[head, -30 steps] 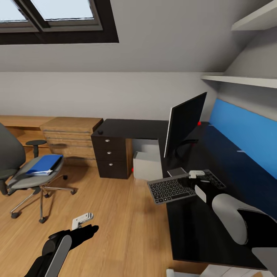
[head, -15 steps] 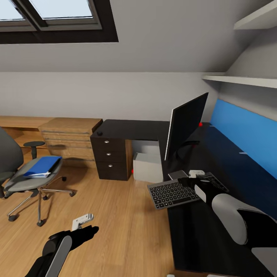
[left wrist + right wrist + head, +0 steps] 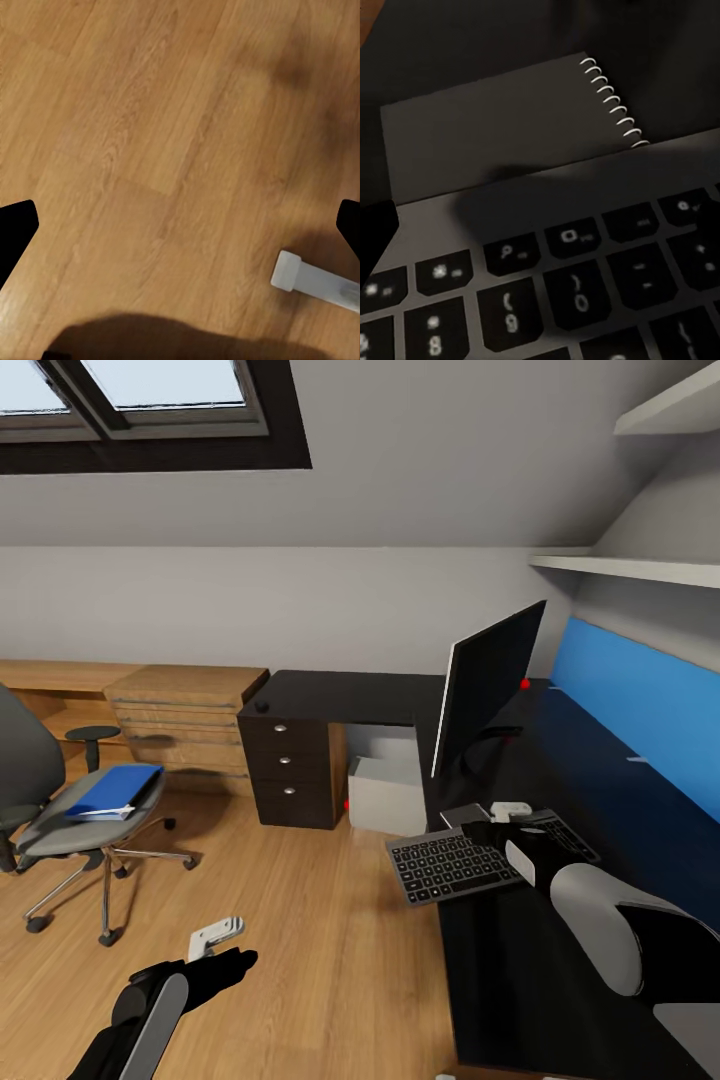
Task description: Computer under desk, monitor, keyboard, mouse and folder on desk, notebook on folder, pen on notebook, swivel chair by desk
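Note:
The black monitor (image 3: pixel 487 690) stands on the black desk (image 3: pixel 560 920). My right gripper (image 3: pixel 510 815) is open above the grey keyboard (image 3: pixel 450 860), which overhangs the desk's front edge just in front of the monitor. Close up, the keyboard (image 3: pixel 555 277) lies over a dark spiral notebook (image 3: pixel 502 127). A small black mouse (image 3: pixel 262 706) rests on the desk's far left end. The white computer (image 3: pixel 385 790) sits under the desk. A blue folder (image 3: pixel 112 790) lies on the swivel chair (image 3: pixel 60 830). My left gripper (image 3: pixel 215 938) hangs open over the wooden floor (image 3: pixel 150 135).
A dark drawer unit (image 3: pixel 288 770) supports the desk's left end, with a wooden dresser (image 3: pixel 180 715) beside it. A blue panel (image 3: pixel 640 700) backs the desk under a white shelf (image 3: pixel 630 568). A white-tipped bar (image 3: pixel 315 281) lies on the floor near my left gripper.
The whole view has drifted slightly. The keyboard under my right gripper has shifted a little to the right and lower, closer over the desk. My left arm has stayed put.

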